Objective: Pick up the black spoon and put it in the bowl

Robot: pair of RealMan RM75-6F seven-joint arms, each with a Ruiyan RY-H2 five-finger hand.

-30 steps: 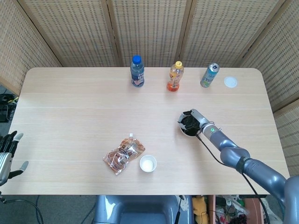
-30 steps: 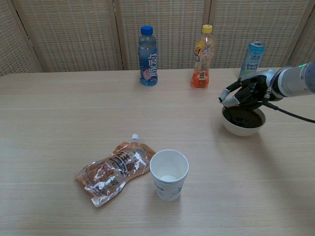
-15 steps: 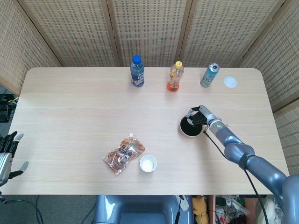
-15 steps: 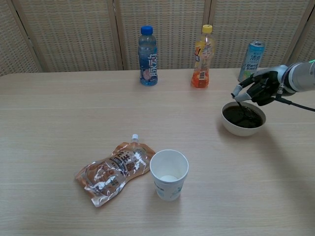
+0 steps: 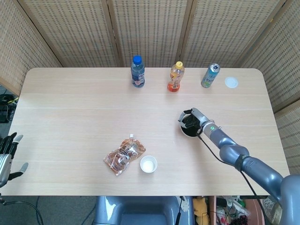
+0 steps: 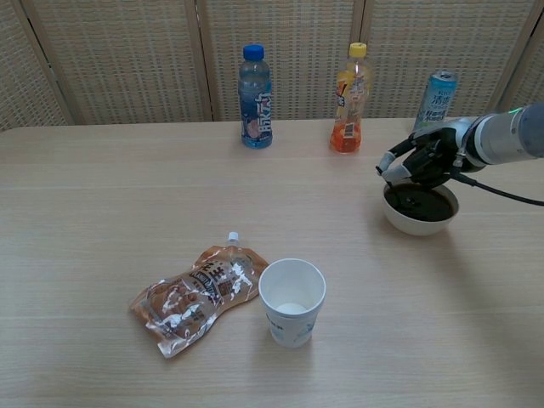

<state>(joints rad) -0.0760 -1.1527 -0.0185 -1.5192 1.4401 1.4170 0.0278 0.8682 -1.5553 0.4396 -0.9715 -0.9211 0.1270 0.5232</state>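
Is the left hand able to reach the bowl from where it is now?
Probably not. The left hand hangs off the table's near left edge, while the bowl sits far across on the right, and the right hand is already over it, crowding the way in.

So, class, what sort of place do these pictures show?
Probably a robot test room, not a home: a plain wooden table fenced by woven screens, with a robot's right hand over a bowl.

Head view: high, looking down, far. Chest view: low, frontal, nearer. Shared: table (image 5: 70,108).
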